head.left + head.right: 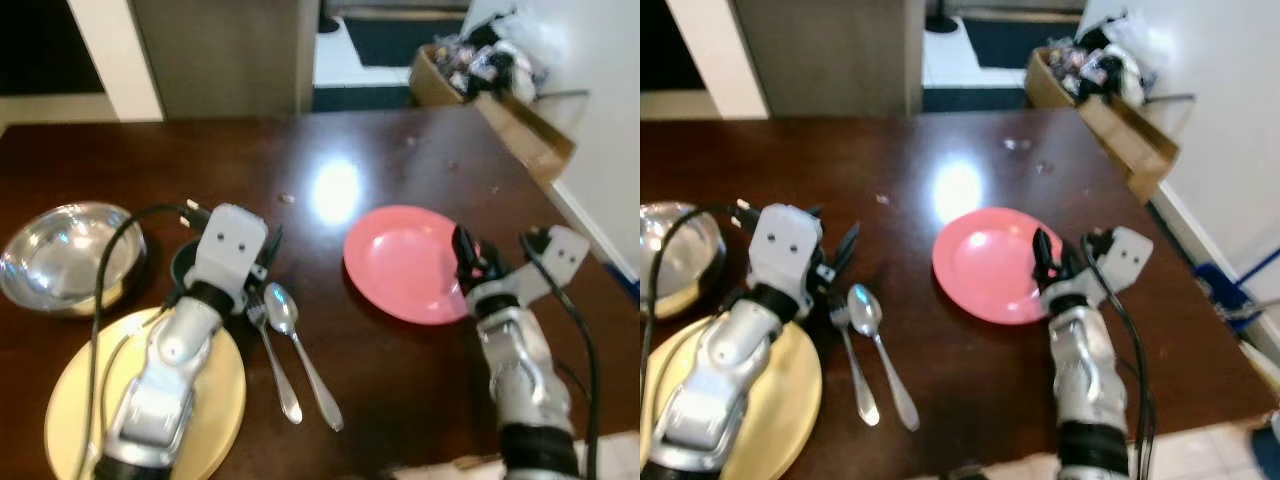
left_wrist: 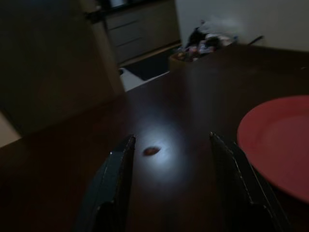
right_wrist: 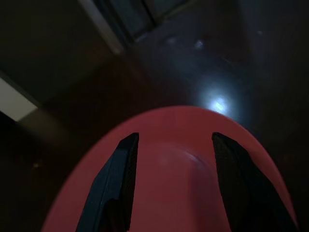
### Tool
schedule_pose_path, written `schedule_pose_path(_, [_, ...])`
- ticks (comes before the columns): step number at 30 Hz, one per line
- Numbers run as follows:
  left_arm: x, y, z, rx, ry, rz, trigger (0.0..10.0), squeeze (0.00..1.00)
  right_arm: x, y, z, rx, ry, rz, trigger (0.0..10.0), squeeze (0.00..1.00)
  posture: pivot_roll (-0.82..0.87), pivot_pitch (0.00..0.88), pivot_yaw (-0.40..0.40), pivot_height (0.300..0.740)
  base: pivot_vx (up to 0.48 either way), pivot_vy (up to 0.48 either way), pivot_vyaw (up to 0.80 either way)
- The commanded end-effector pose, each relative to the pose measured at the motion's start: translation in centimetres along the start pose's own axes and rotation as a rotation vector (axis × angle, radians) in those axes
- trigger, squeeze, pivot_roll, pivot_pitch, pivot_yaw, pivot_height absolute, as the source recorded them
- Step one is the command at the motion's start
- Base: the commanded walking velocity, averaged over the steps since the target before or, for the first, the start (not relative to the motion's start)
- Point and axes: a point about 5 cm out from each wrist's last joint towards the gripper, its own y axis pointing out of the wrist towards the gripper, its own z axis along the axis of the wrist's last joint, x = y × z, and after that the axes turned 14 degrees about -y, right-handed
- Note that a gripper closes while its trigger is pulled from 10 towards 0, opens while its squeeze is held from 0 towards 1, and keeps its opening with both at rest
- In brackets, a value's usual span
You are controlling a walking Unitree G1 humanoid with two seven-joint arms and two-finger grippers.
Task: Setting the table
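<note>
Our right gripper hangs over the near right edge of the pink plate, its two black fingers spread wide with nothing between them; from the right wrist view we see the plate's red surface through the gap, though we cannot tell whether the fingertips touch it. Our left gripper is likewise open and empty, poised low above the dark wooden table, with the pink plate off to one side of it in the left wrist view. From the head views the left wrist block covers most of a small dark round dish, so we cannot make out what that dish is. Just beside it lie one fork and one spoon, side by side with handles toward us; the fork's tines are partly tucked under the left wrist. One yellow plate sits at the near left, largely covered by our left arm and cut off by the picture's lower edge. One metal bowl rests farther left. Beyond the table's far right corner stands a cardboard box of blurred clutter.
</note>
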Motion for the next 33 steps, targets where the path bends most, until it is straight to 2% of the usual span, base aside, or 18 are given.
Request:
schedule_pose_path(1, [0.3,0.5,-0.1,-0.011,-0.018,-0.033,10.0,0.00,1.1,0.0,-0.7,-0.061,-0.037,-0.046,10.0,0.00,-0.07,0.032,0.031,0.740,0.000,0.000,0.00])
schedule_pose_path(3, [0.5,1.0,0.2,-0.004,-0.009,-0.050,10.0,0.00,1.7,0.1,-1.1,-0.098,-0.096,-0.075,10.0,0.00,-0.07,0.032,0.032,0.740,0.000,0.000,0.00])
schedule_pose_path(7, [0.7,1.3,0.4,-0.001,-0.022,-0.070,10.0,0.00,2.6,0.0,-1.4,-0.130,-0.151,-0.116,10.0,0.00,-0.07,0.031,0.030,0.740,0.000,0.000,0.00])
schedule_pose_path(9, [1.6,1.6,0.2,-0.029,-0.038,-0.144,10.0,0.00,3.0,-0.1,-1.3,-0.118,-0.202,-0.126,10.0,0.00,-0.08,0.030,0.031,0.740,0.000,0.000,0.00])
schedule_pose_path(10, [1.6,1.6,0.2,-0.029,-0.038,-0.144,10.0,0.00,3.0,-0.1,-1.3,-0.118,-0.202,-0.126,10.0,0.00,-0.08,0.030,0.031,0.740,0.000,0.000,0.00])
schedule_pose_path(12, [2.3,1.8,-0.4,-0.096,-0.050,-0.230,10.0,0.00,3.1,-0.1,-1.7,-0.145,-0.189,-0.112,10.0,0.00,-0.08,0.028,0.035,0.740,0.000,0.000,0.00])
schedule_pose_path(15, [2.6,2.1,-0.6,-0.117,-0.050,-0.266,10.0,0.00,2.7,0.0,-2.3,-0.173,-0.178,-0.063,10.0,0.00,-0.08,0.029,0.038,0.740,0.000,0.000,0.00])
schedule_pose_path(17, [2.8,2.6,-0.6,-0.114,0.000,-0.281,10.0,0.00,2.0,0.1,-3.3,-0.233,-0.191,-0.006,10.0,0.00,-0.08,0.030,0.041,0.740,0.000,0.000,0.00])
schedule_pose_path(18, [3.2,3.2,-0.4,-0.114,0.024,-0.312,10.0,0.00,1.5,0.0,-4.2,-0.274,-0.132,0.022,10.0,0.00,-0.08,0.031,0.042,0.740,0.000,0.000,0.00])
schedule_pose_path(19, [3.2,3.2,-0.4,-0.114,0.024,-0.312,10.0,0.00,1.5,0.0,-4.2,-0.274,-0.132,0.022,10.0,0.00,-0.08,0.031,0.042,0.740,0.000,0.000,0.00])
schedule_pose_path(20, [3.7,3.6,-0.2,-0.111,0.026,-0.344,10.0,0.00,1.3,0.0,-4.4,-0.275,-0.069,0.018,10.0,0.00,-0.08,0.033,0.043,0.740,0.000,0.000,0.00])
schedule_pose_path(23, [4.5,3.8,0.1,-0.106,0.024,-0.400,10.0,0.00,1.3,0.2,-3.9,-0.233,-0.014,-0.003,10.0,0.00,-0.07,0.037,0.044,0.740,0.000,0.000,0.00])
schedule_pose_path(25, [5.1,3.9,-0.1,-0.115,0.043,-0.428,10.0,0.00,1.3,0.4,-3.6,-0.216,-0.016,-0.006,10.0,0.00,-0.07,0.037,0.046,0.740,0.000,0.000,0.00])
schedule_pose_path(30, [6.2,4.4,-2.4,-0.248,0.109,-0.471,10.0,0.00,1.3,0.5,-3.9,-0.246,-0.008,0.010,10.0,0.00,-0.08,0.039,0.055,0.740,0.000,0.000,0.00])
schedule_pose_path(33, [6.7,4.8,-2.5,-0.245,0.137,-0.484,10.0,0.00,0.9,0.3,-4.8,-0.302,0.019,0.038,10.0,0.00,-0.08,0.041,0.056,0.740,0.000,0.000,0.00])
